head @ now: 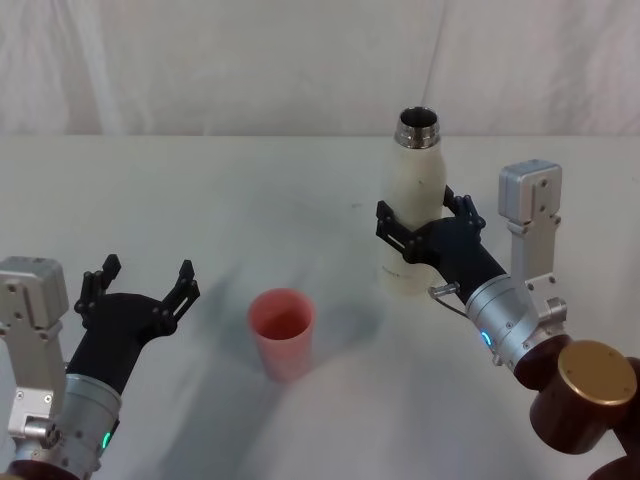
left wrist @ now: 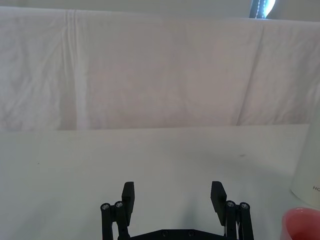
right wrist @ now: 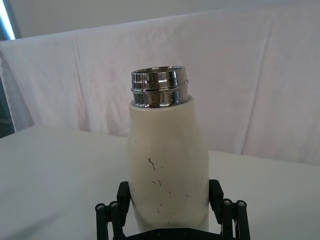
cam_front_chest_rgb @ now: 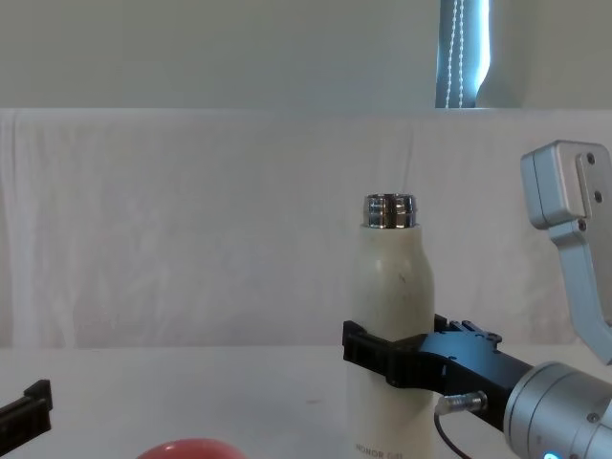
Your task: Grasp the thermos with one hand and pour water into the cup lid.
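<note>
The right hand (head: 424, 226) is open round the middle of the tall cream-white thermos with a chrome neck (head: 414, 205), which stands upright on the table (head: 200, 190). The pink plastic cup lid sits to its left, nearer the robot, so the pour should tip leftward. The left hand (head: 140, 283) hangs wide open and holds nothing.

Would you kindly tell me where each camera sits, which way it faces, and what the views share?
Head: high, looking down at the table; both arms show, the right end effector around the thermos, the left end effector open beside the cup lid.
Chest: low, looking across; right arm at the thermos.
Left wrist: along its open fingers toward the backdrop.
Right wrist: facing the thermos between its fingers.
All four views share the thermos.
</note>
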Robot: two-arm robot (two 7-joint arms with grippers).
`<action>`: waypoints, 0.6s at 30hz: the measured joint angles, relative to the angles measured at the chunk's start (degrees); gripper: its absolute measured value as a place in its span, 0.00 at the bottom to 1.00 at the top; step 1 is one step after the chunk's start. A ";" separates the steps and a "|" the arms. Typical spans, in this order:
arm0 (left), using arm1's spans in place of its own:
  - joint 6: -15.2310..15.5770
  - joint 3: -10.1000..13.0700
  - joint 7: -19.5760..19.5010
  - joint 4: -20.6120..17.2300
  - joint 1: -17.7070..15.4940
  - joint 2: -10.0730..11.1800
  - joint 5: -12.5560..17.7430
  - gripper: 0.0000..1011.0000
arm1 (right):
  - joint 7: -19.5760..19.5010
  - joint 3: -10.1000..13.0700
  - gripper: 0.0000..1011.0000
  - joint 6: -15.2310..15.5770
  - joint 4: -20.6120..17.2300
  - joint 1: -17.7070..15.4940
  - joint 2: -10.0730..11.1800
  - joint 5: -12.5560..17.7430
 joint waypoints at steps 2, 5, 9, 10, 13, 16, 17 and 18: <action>0.00 0.00 0.00 0.00 0.00 0.00 0.00 0.99 | 0.05 -0.02 0.99 -0.02 0.13 0.10 0.03 0.08; 0.00 0.00 0.00 0.00 0.00 0.00 0.00 0.99 | 0.09 -0.09 0.99 -0.02 0.44 0.38 0.10 0.19; 0.00 0.00 0.00 0.00 0.00 0.00 0.00 0.99 | 0.15 -0.22 0.99 -0.02 0.93 0.80 0.15 0.27; 0.00 0.00 0.00 0.00 0.00 0.00 0.00 0.99 | 0.20 -0.31 0.99 0.01 1.10 0.99 0.17 0.31; 0.00 0.00 0.00 0.00 0.00 0.00 0.00 0.99 | 0.31 -0.46 0.99 0.09 1.45 1.42 0.22 0.35; 0.00 0.00 0.00 0.00 0.00 0.00 0.00 0.99 | 0.38 -0.64 0.99 0.22 1.72 1.76 0.27 0.35; 0.00 0.00 0.00 0.00 0.00 0.00 0.00 0.99 | 0.41 -0.69 0.99 0.27 1.79 1.84 0.29 0.35; 0.00 0.00 0.00 0.00 0.00 0.00 0.00 0.99 | 0.42 -0.74 0.99 0.32 1.86 1.91 0.31 0.35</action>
